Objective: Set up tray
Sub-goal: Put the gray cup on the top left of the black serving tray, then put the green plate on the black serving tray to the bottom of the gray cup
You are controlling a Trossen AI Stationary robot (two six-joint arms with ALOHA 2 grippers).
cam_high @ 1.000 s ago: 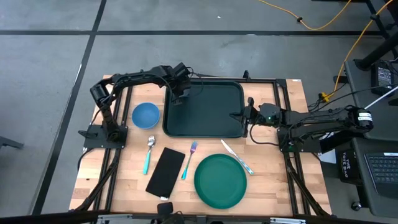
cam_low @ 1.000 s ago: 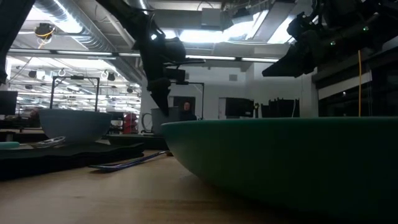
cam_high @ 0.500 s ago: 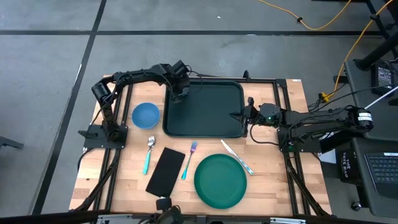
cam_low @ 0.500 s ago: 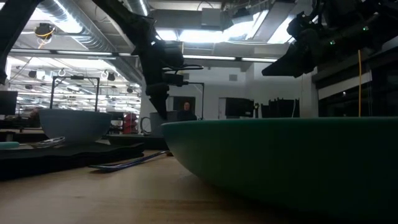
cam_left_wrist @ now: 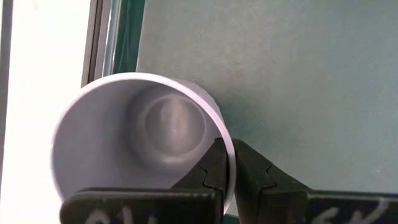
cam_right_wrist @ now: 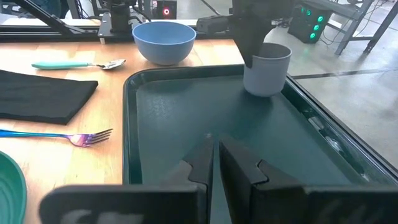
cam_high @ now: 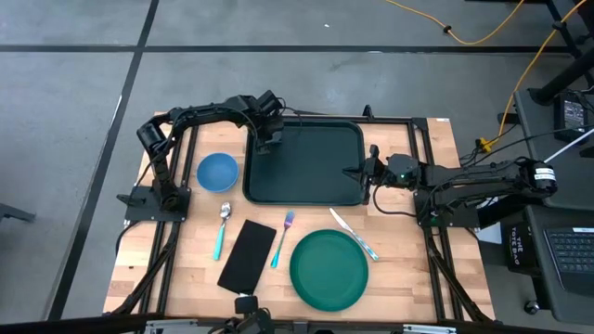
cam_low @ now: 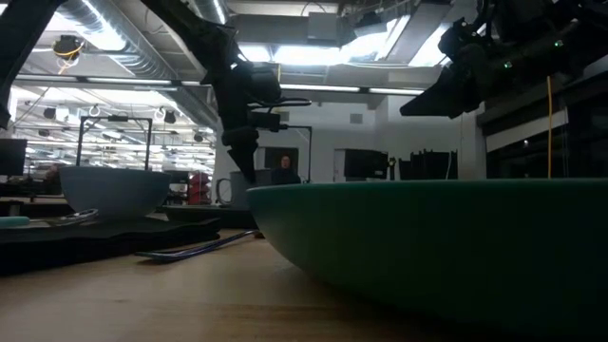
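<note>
Your tray [cam_high: 306,165] sits at the table's far middle, between the blue bowl [cam_high: 217,172] and your right gripper [cam_high: 357,173]. Inside its far-left corner, your left gripper [cam_left_wrist: 227,163] pinches the rim of a grey cup [cam_right_wrist: 267,68]. Right gripper hovers empty above the tray's right rim. Nearer you: plate [cam_high: 329,270], fork [cam_high: 283,237], spoon [cam_high: 222,230], black cloth [cam_high: 247,255].
</note>
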